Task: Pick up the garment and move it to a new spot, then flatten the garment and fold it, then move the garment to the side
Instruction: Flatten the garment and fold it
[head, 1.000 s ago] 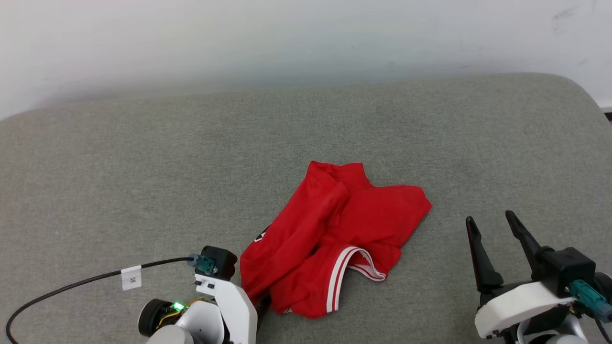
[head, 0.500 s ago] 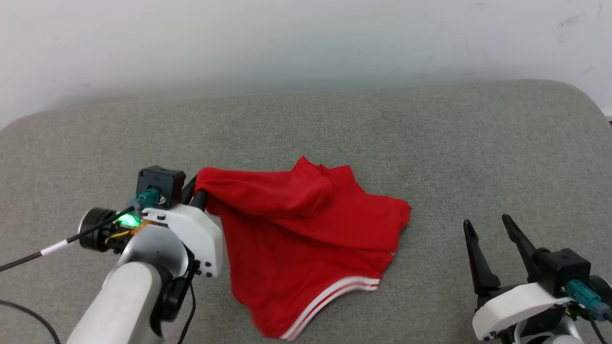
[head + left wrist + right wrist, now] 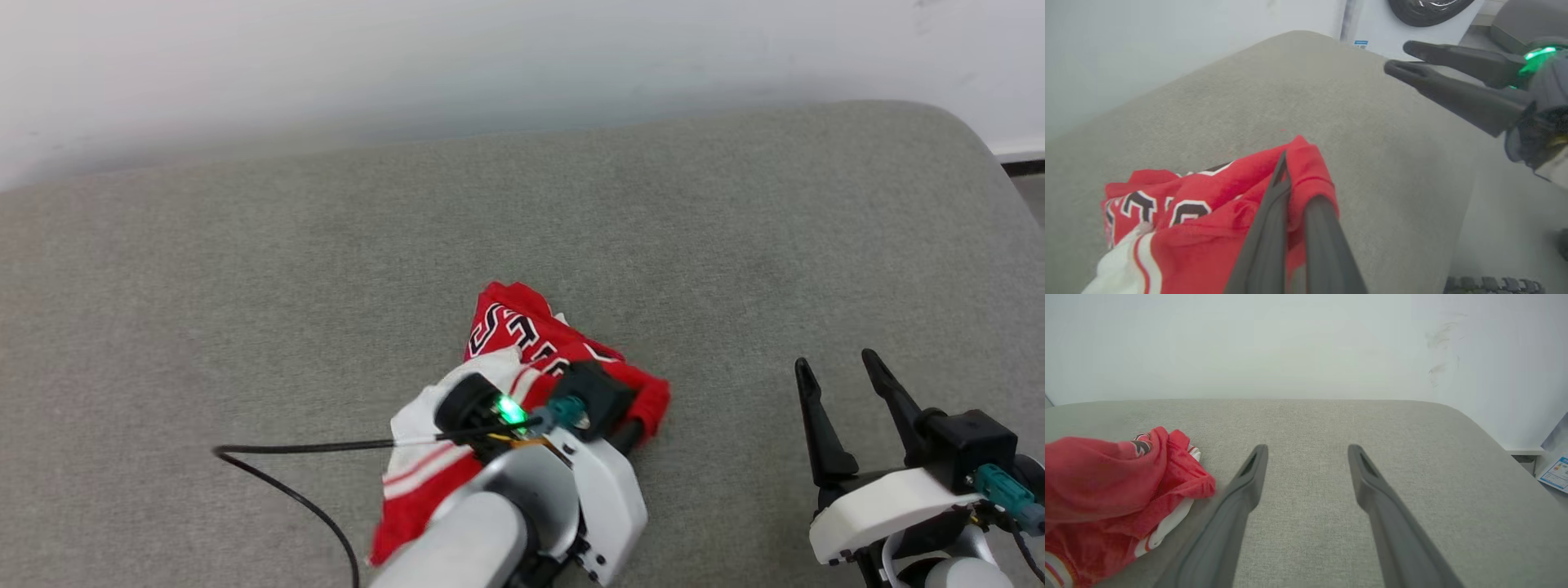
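Note:
The garment (image 3: 522,331) is a red jersey with black white-outlined letters and white striped trim. It lies bunched near the middle of the grey cushioned surface (image 3: 245,269). In the left wrist view my left gripper (image 3: 1295,179) is shut on a red fold of the garment (image 3: 1216,228); cloth drapes over one finger. In the head view the left wrist covers the garment's near side. My right gripper (image 3: 837,363) stands open at the lower right, apart from the cloth and holding nothing. The right wrist view shows its fingers (image 3: 1249,486) spread, with the garment (image 3: 1106,486) to their left.
A black cable (image 3: 286,457) trails left from my left wrist across the cushion. A white wall (image 3: 490,57) runs behind the surface, whose rounded right corner (image 3: 980,139) drops to the floor. A white appliance (image 3: 1372,20) stands beyond that end.
My left gripper has shut on the garment's edge, lifted it, and carried it rightward into a bunch with the lettering now showing. The right gripper stayed put, and the head camera has shifted.

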